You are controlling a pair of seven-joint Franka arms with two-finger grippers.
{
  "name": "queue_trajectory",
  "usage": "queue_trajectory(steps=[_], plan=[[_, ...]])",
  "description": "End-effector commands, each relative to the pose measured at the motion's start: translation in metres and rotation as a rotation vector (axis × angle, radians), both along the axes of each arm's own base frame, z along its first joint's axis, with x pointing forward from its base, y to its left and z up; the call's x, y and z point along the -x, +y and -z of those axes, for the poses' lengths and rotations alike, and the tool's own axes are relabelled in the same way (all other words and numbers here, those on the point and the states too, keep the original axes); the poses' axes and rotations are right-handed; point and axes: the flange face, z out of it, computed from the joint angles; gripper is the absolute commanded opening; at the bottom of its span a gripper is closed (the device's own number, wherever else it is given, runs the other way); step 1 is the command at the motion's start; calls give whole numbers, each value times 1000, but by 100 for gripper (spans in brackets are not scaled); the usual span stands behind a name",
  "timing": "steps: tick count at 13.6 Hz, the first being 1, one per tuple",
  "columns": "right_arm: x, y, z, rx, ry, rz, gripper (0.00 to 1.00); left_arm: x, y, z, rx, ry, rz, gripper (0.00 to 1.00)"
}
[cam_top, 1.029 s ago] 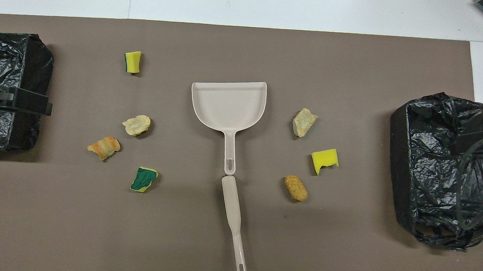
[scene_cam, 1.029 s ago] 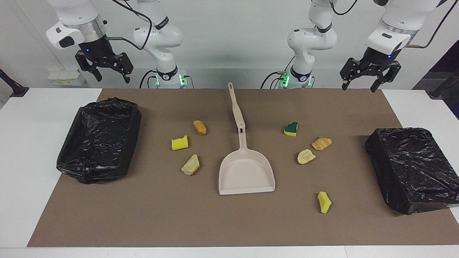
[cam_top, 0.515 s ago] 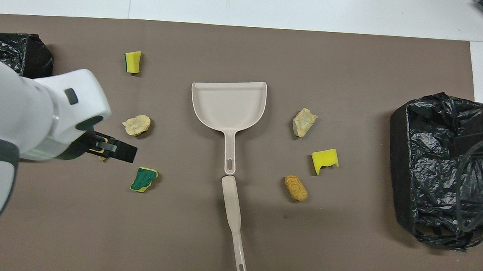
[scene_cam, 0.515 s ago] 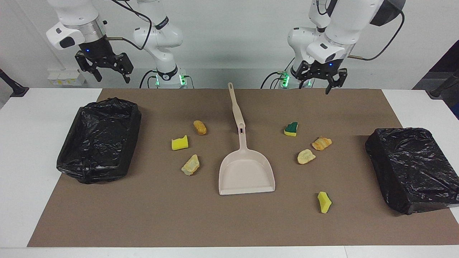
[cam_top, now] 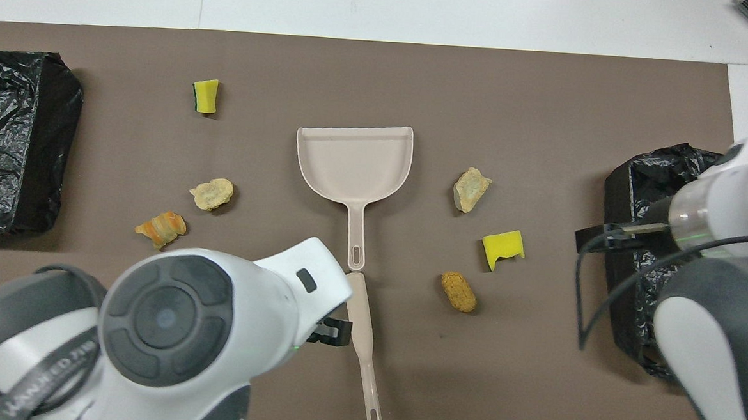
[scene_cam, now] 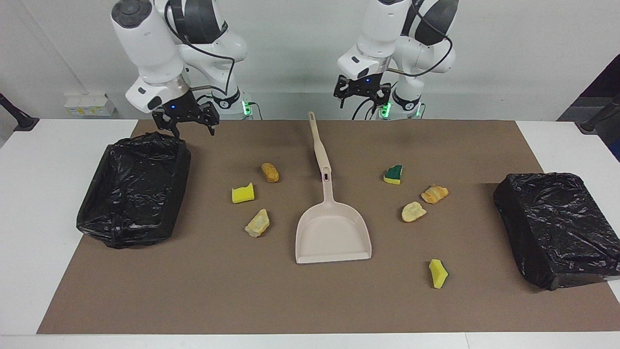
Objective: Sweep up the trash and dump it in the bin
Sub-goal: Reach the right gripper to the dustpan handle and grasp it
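7 small pieces of trash (scene_cam: pixel 413 212), all loose on the brown mat (scene_cam: pixel 290 300), not 1 in a bin yet.

Toward the right arm's end of the counter (scene_cam: pixel 29 218):
- 1 yellow sponge piece (scene_cam: pixel 242 193)
- 1 orange lump (scene_cam: pixel 270 172), nearer to the robots
- 1 pale lump (scene_cam: pixel 257 223), farther from them

Toward the left arm's end:
- the green-and-yellow sponge (scene_cam: pixel 393 174)
- a striped orange lump (scene_cam: pixel 434 194)
- a tan lump, just beside the striped one
- a yellow sponge wedge (scene_cam: pixel 438 273), farthest from the robots

Probably very light, all 7. Sponge pieces likely soft and springy, the bread-like lumps likely crumbly. Apt to skid, tumble or bounce aside under a quick push. No call to pinch any of them. Better nudged from the side, low against the mat and slowly, toward the pan's mouth.

Between the 2 groups, flat on the mat: a beige dustpan (scene_cam: pixel 333 235), mouth pointing away from the robots, handle toward them. End to end with that handle and nearer to the robots: a long beige sweeper (scene_cam: pixel 317 140). Both probably stiff, light, smooth plastic, so somewhat slippery. Best taken across the narrow handle, squarely, to keep either from twisting in the grip.

Left hand (scene_cam: pixel 362 92): released, empty, up in the air over the sweeper. Right hand (scene_cam: pixel 185 118): released too, empty, over the inner rim of the black-lined bin (scene_cam: pixel 134 189) at the right arm's end. A 2nd black-lined bin (scene_cam: pixel 557 228) at the left arm's end, well apart from the trash.
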Motion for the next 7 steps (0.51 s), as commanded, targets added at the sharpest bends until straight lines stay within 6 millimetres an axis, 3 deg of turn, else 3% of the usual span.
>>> queue_trajectory(steps=[1,3,4,7], plan=[[-18,86,36,-75,-25,147,100,51,-36,35,19,34,-11,100],[-42,150,57,-104,-35,246,100,86,-69,80,26,18,-52,100],[-50,171,56,-119,-39,255,100,101,-82,110,21,17,-78,100],[-61,251,92,-140,-4,295,100,121,-91,171,3,17,-93,100]])
